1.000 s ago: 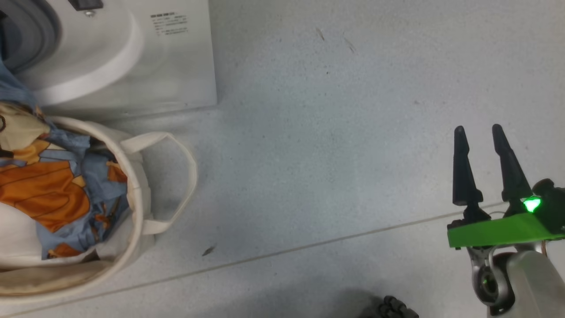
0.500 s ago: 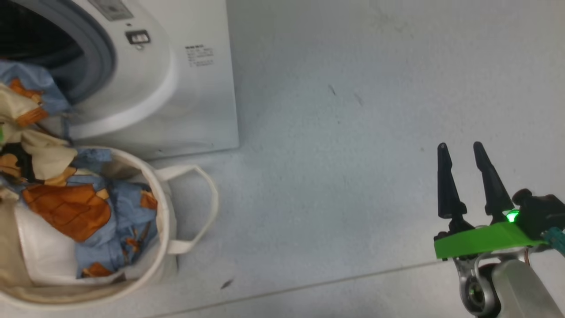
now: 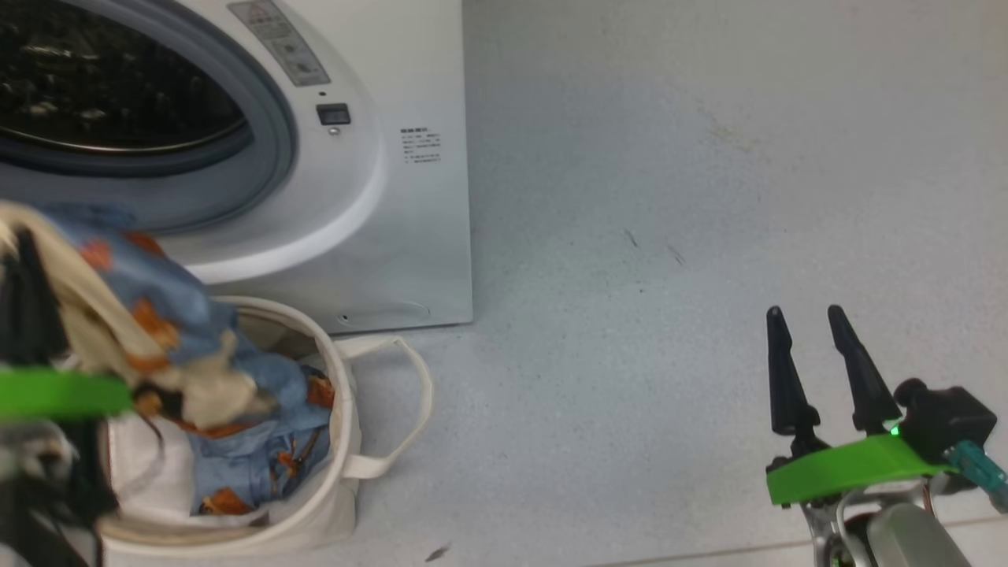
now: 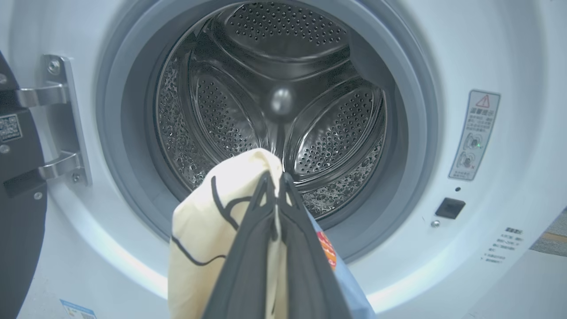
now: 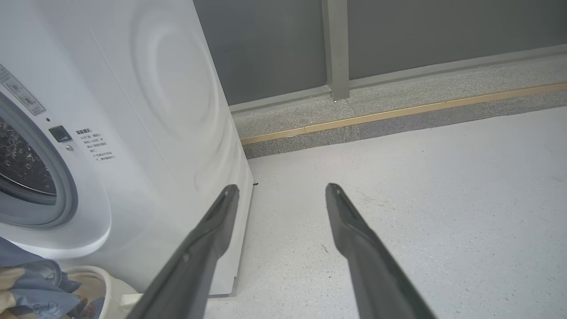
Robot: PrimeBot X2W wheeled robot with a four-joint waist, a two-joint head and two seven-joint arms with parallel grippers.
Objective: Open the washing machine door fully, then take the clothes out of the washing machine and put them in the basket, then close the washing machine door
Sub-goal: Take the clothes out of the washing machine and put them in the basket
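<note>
The white front-loading washing machine (image 3: 409,236) is located in the upper left of the head view. Its round grey-rimmed drum mouth (image 4: 274,102) is uncovered, and the perforated steel drum is exposed in the left wrist view. The black-rimmed washing machine door (image 4: 17,230) is seen at the left edge of that view, swung clear of the mouth on its metal hinge (image 4: 57,119).

The left gripper (image 4: 275,179) is positioned at the bottom centre of the left wrist view, in front of the drum mouth. Its two dark fingers are pressed together on a fold of the soft light-blue and cream clothes (image 4: 208,230) with orange and black cartoon print. In the head view the fabric is draped from the lower left edge down into the round cream canvas basket (image 3: 339,394) — part is held above the rim, part is lying inside. The basket is set on the pale grey speckled floor (image 3: 669,197), just beside the machine's lower front.

The right gripper (image 3: 805,315) is located in the lower right of the head view, over bare floor and well apart from the basket. Its fingers are parted with a clear gap — nothing is held between them.
</note>
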